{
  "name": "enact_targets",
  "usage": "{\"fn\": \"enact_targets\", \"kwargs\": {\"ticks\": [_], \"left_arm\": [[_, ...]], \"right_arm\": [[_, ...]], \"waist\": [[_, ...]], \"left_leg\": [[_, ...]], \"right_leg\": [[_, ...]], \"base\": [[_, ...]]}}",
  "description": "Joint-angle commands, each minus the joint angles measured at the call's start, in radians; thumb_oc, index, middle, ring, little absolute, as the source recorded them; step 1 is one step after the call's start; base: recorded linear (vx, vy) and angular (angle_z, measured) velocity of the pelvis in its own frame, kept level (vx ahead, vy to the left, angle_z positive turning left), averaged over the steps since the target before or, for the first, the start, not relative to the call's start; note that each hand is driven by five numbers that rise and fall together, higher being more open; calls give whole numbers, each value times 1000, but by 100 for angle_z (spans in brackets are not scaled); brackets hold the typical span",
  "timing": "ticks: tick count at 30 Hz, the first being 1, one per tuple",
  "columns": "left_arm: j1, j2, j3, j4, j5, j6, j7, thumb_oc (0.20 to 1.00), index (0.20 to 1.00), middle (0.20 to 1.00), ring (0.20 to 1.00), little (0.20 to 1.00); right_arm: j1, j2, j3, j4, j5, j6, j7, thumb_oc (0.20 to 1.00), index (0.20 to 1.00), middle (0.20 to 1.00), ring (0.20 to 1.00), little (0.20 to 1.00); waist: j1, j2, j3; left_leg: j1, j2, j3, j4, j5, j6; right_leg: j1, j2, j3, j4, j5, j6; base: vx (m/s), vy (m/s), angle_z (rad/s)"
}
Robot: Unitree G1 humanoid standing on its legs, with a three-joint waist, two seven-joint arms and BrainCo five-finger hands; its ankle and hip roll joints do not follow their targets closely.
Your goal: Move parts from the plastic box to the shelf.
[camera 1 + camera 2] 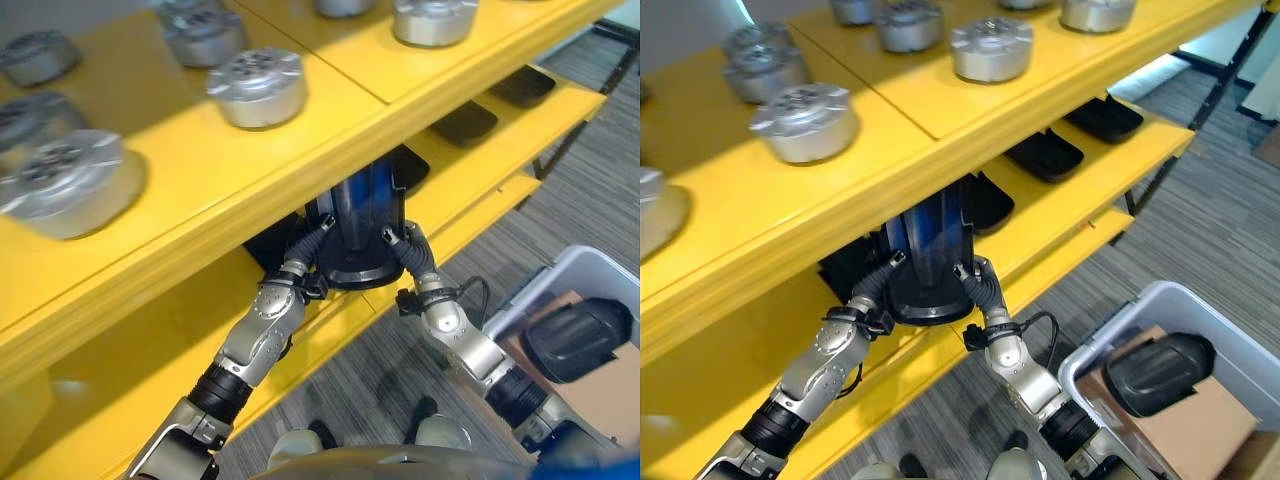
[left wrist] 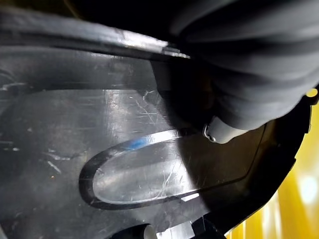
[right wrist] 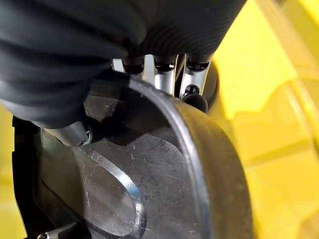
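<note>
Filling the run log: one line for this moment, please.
black part | both hands on it: left hand, right hand | at middle shelf | plastic box holds another

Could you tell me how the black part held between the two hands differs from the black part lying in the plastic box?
The held black part is in the air at the middle shelf, tucked under the top shelf; the boxed part lies on brown cardboard in the plastic box on the floor. The held one shows blue; the boxed one looks plain dark. Both are dark, rounded shells.

arms: silver-grey | wrist covers: dark ribbed | right hand (image 3: 164, 74) fingers (image 3: 160, 82): silver
</note>
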Motion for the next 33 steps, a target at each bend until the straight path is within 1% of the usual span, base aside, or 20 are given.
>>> {"fn": "enact_targets", "kwargs": {"ticks": [1,3,4,5,6,7,9,10,11,15,17,19,22,23,25,27,29,30,31,33], "left_arm": [[41,17,-45,-163,-27,-56,-179,200,200,200,200,200],[39,23,-45,-170,-26,-50,-180,200,200,200,200,200],[30,32,-57,-171,-22,-49,-184,200,200,200,200,200],[28,34,-68,-169,-23,-58,-188,200,200,200,200,200],[30,35,-74,-167,-22,-67,-189,200,200,200,200,200],[32,36,-79,-165,-25,-74,-191,200,200,200,200,200],[49,37,-77,-173,-26,-94,-194,200,200,200,200,200],[53,43,-71,-178,-32,-91,-201,200,200,200,200,200],[57,50,-67,-181,-42,-95,-200,200,200,200,200,200],[85,53,-43,-184,-63,-116,-206,200,200,200,200,200],[97,48,-33,-186,-86,-142,-219,200,200,200,200,200],[96,49,-24,-190,-102,-151,-235,200,200,200,200,200],[106,54,-6,-204,-111,-162,-245,200,200,200,200,200],[115,58,16,-214,-118,-163,-246,200,200,200,200,200],[115,58,30,-218,-122,-158,-245,200,200,200,200,200],[116,53,38,-220,-129,-149,-249,200,200,200,200,200],[115,47,35,-203,-126,-143,-232,200,200,200,200,200],[114,46,35,-200,-127,-145,-231,200,200,200,200,200],[114,41,28,-184,-126,-155,-236,200,200,200,200,200],[111,37,30,-172,-122,-159,-239,200,200,200,200,200]], "right_arm": [[-14,131,-58,-49,107,-45,-15,200,200,200,200,200],[-11,133,-62,-54,104,-42,-10,200,200,200,200,200],[0,124,-63,-69,103,-48,-10,200,200,200,200,200],[15,108,-61,-82,104,-53,-13,200,200,200,200,200],[25,90,-63,-91,106,-55,-7,200,200,200,200,200],[34,75,-65,-97,106,-63,-4,200,200,200,200,200],[60,45,-60,-112,90,-80,14,200,200,200,200,200],[67,39,-63,-110,79,-93,16,200,200,200,200,200],[69,33,-68,-102,71,-105,33,200,200,200,200,200],[55,7,-65,-98,38,-135,68,200,200,200,200,200],[28,-3,-56,-100,-33,-169,51,200,200,200,200,200],[8,-10,-55,-118,-97,-177,40,200,200,200,200,200],[-18,-16,-47,-116,-150,-184,38,200,200,200,200,200],[-54,-21,-39,-100,-187,-191,51,200,200,200,200,200],[-70,-31,-34,-109,-201,-180,70,200,200,200,200,200],[-91,-43,-20,-107,-217,-174,89,200,200,200,200,200],[-123,-52,16,-92,-189,-154,128,200,200,200,200,200],[-125,-52,18,-90,-186,-153,130,200,200,200,200,200],[-137,-52,29,-87,-183,-138,134,200,200,200,200,200],[-149,-51,35,-78,-172,-122,149,200,200,200,200,200]], "waist": [[37,-18,-15],[35,-16,-9],[17,-3,1],[5,0,6],[0,-2,7],[-5,-6,7],[-12,-18,2],[-11,-25,2],[-6,-27,2],[22,-34,12],[29,-39,27],[19,-44,32],[32,-49,33],[46,-60,35],[55,-72,29],[65,-81,17],[71,-86,-10],[70,-86,-12],[70,-85,-19],[65,-84,-25]], "left_leg": [[79,19,-54,-60,-9,-1],[73,14,-61,-64,-6,4],[52,15,-82,-75,22,6],[39,11,-108,-83,41,3],[29,2,-126,-93,53,2],[24,-14,-146,-106,63,4],[-1,-52,-185,-131,100,7],[2,-68,-200,-131,90,7],[1,-71,-204,-127,85,4],[-31,-71,-207,-107,95,-15],[-89,-50,-152,-45,87,-29],[-107,-11,-90,14,73,-23],[-114,19,-98,56,52,-22],[-98,46,-118,97,14,-21],[-85,81,-128,131,2,-32],[-66,126,-148,149,18,-48],[-22,209,-185,132,88,-90],[-19,212,-185,127,92,-92],[-14,249,-197,127,147,-113],[-8,266,-182,124,152,-118]], "right_leg": [[-49,-90,43,-82,175,152],[-67,-76,59,-33,145,147],[-83,11,117,65,16,118],[-88,85,160,107,-51,94],[-85,138,178,142,-84,78],[-84,178,196,167,-95,72],[-92,253,230,170,-62,59],[-79,254,229,129,-60,55],[-55,255,214,102,-85,42],[36,242,195,-19,-94,23],[87,222,195,-71,-108,24],[89,213,176,-84,-105,15],[79,202,167,-61,-116,8],[74,191,160,-36,-132,-1],[69,177,148,-25,-134,-6],[63,165,135,-11,-145,-14],[38,147,120,25,-167,-23],[36,145,119,29,-170,-24],[28,137,121,38,-172,-25],[14,123,105,67,-190,-26]], "base": [[-159,189,40],[-181,167,38],[-239,192,28],[-241,195,22],[-143,111,56],[-191,64,131],[-215,29,112],[-120,-11,7],[-47,-40,23],[-111,-53,39],[-162,10,20],[-173,27,13],[-157,49,45],[-170,80,34],[-163,106,-8],[-117,181,-5],[-75,327,13],[-67,341,19],[-69,282,10],[-78,377,21]]}}
